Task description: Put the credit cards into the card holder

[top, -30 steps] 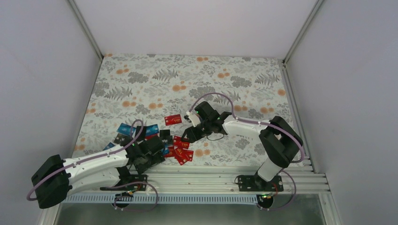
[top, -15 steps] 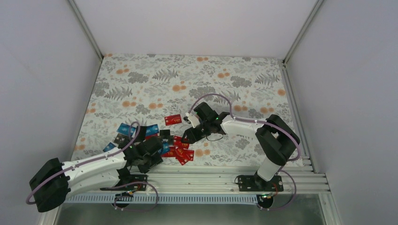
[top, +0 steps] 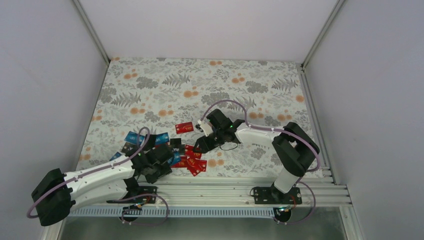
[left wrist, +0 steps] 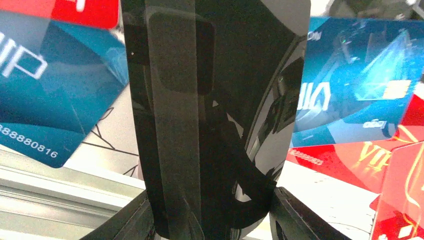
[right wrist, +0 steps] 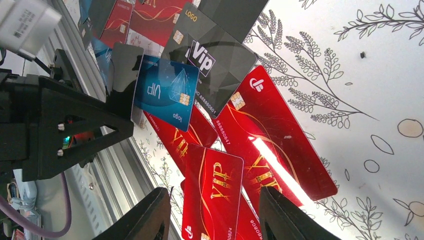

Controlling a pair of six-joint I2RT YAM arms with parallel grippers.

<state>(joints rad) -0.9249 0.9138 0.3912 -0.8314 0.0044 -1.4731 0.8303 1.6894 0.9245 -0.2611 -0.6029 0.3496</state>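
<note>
My left gripper [left wrist: 212,220] is shut on a glossy black card [left wrist: 210,100] with a dark stripe and holds it upright over the pile, near the rail [top: 159,161]. Light blue cards [left wrist: 350,75] and red cards [left wrist: 350,160] lie behind it. My right gripper [right wrist: 215,220] is open and empty, its jaws either side of a red VIP card [right wrist: 215,185]; in the top view it is at the pile's right [top: 201,145]. A black VIP card [right wrist: 215,60] and a blue card [right wrist: 167,92] lie beyond. I cannot pick out the card holder for certain; a dark flat thing [right wrist: 235,10] is cut off.
One red card [top: 184,127] lies apart, farther back. More blue cards [top: 134,137] and a black one [top: 129,148] lie at the pile's left. The aluminium rail [top: 225,187] runs along the near edge. White walls enclose the floral mat [top: 210,85].
My left gripper has drawn slightly left and toward the rail with the black card. The right gripper has hardly moved.
</note>
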